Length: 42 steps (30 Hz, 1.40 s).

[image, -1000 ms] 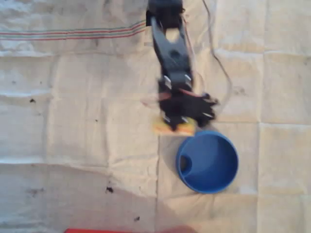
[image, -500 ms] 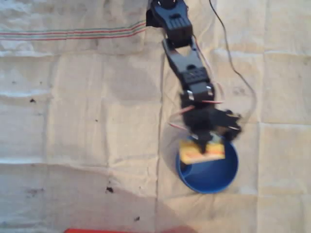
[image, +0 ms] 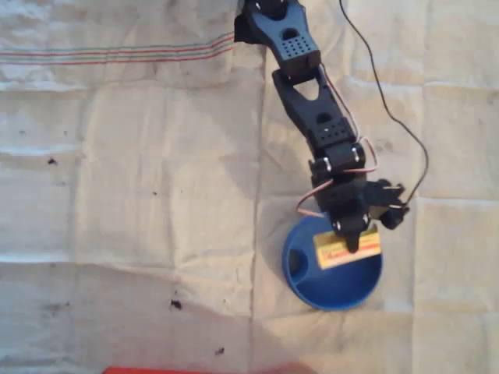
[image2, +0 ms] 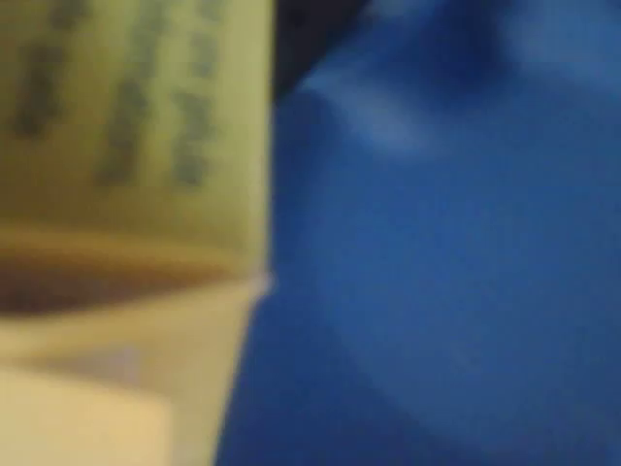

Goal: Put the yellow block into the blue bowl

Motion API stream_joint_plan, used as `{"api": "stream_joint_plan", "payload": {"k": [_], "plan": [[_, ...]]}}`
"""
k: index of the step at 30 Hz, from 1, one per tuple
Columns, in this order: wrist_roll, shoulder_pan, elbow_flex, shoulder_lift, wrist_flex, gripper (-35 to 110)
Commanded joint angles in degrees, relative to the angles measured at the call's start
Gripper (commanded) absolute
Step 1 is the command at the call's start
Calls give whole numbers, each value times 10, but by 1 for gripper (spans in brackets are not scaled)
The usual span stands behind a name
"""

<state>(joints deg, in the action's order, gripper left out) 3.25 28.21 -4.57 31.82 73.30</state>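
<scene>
The blue bowl [image: 331, 280] stands right of centre on the cloth in the overhead view. The yellow block [image: 347, 248] hangs over the bowl's upper half, held by my gripper [image: 351, 238], which is shut on it. The black arm reaches down from the top edge to the bowl. In the wrist view the yellow block [image2: 126, 233] sits blurred and very close on the left, with the blue bowl [image2: 437, 272] behind it on the right.
A creased white cloth [image: 125, 195] with red and green stripes near the top left covers the table. A black cable [image: 398, 125] runs down the right of the arm. A red strip [image: 179, 370] shows at the bottom edge.
The arm has swung right and downward with the yellow block, carrying it from beside the bowl's upper-left rim to above the bowl's inside.
</scene>
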Motion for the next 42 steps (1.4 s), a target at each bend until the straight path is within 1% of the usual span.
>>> {"api": "stream_joint_plan", "payload": {"k": [1,4,7,11,14,17,19,21,22,23,25,28,34,42], "plan": [[-44,3,51,29,-52,18],[-61,-3,51,34,-63,25],[-68,-14,58,38,-44,27],[-67,-20,59,66,15,25],[-69,-21,59,107,83,24],[-69,-20,59,170,172,19],[-63,-20,59,212,233,11],[-63,-20,59,244,285,0],[-62,-20,59,258,308,-3],[-62,-21,59,272,324,-2],[-61,-31,55,301,321,2],[-61,-50,49,356,320,-1],[-61,-81,53,446,321,0],[-60,-86,47,565,323,0]]}}
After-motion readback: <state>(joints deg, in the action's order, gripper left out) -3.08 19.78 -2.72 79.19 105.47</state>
